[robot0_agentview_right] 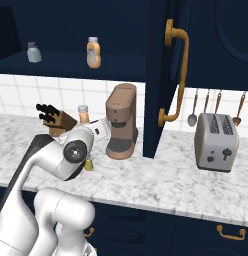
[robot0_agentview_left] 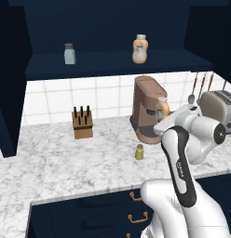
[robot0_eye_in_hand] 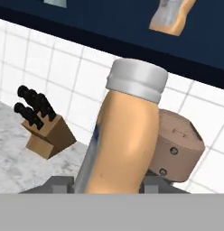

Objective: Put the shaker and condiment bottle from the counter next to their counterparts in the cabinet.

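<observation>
My gripper is shut on the condiment bottle, a slim orange bottle with a pale grey cap. It hangs tilted above the counter in front of the coffee machine. The base views show the bottle at the gripper. The small yellow-green shaker stands on the marble counter below the hand, partly behind the arm in the right base view. On the navy cabinet shelf stand the grey-blue shaker and the bulbous orange bottle.
A knife block stands left of the coffee machine. A toaster sits to the right under hanging utensils. The open cabinet door with a brass handle juts out beside the coffee machine.
</observation>
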Controlling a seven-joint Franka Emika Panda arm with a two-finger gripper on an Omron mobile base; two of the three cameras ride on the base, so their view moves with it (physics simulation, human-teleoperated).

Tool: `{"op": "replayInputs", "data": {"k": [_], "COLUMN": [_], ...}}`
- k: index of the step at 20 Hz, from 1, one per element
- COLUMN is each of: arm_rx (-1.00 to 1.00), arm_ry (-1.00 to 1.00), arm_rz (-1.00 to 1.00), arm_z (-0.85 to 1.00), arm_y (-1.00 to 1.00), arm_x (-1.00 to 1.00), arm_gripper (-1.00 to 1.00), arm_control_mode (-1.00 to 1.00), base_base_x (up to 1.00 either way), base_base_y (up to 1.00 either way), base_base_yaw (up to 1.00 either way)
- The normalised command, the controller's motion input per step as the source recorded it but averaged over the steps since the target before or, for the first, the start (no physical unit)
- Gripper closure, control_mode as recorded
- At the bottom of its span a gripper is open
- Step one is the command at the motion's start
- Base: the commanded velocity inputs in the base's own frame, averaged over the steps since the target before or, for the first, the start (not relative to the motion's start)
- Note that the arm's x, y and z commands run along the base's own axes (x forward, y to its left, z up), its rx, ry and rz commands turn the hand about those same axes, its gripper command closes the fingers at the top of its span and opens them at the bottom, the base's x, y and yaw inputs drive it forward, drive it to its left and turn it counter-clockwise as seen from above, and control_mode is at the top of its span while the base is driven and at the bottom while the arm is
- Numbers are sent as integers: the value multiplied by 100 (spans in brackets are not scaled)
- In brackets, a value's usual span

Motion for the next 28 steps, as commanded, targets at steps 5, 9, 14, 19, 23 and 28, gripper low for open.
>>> {"op": "replayInputs", "data": {"k": [5, 9, 14, 19, 23, 28], "arm_rx": [2, 0, 0, 0, 0, 0], "arm_ry": [-8, -8, -4, -1, 0, 0], "arm_rz": [-14, -10, -11, -11, -11, -9], "arm_z": [62, 49, 45, 45, 50, 47], "arm_y": [0, 0, 0, 0, 0, 1], "arm_x": [-34, -32, -21, -6, -1, 0], "arm_gripper": [100, 100, 100, 100, 100, 100], "arm_control_mode": [-100, -100, -100, -100, -100, -100], "base_base_x": [0, 0, 0, 0, 0, 0], "base_base_y": [0, 0, 0, 0, 0, 0], "base_base_yaw": [0, 0, 0, 0, 0, 0]}}
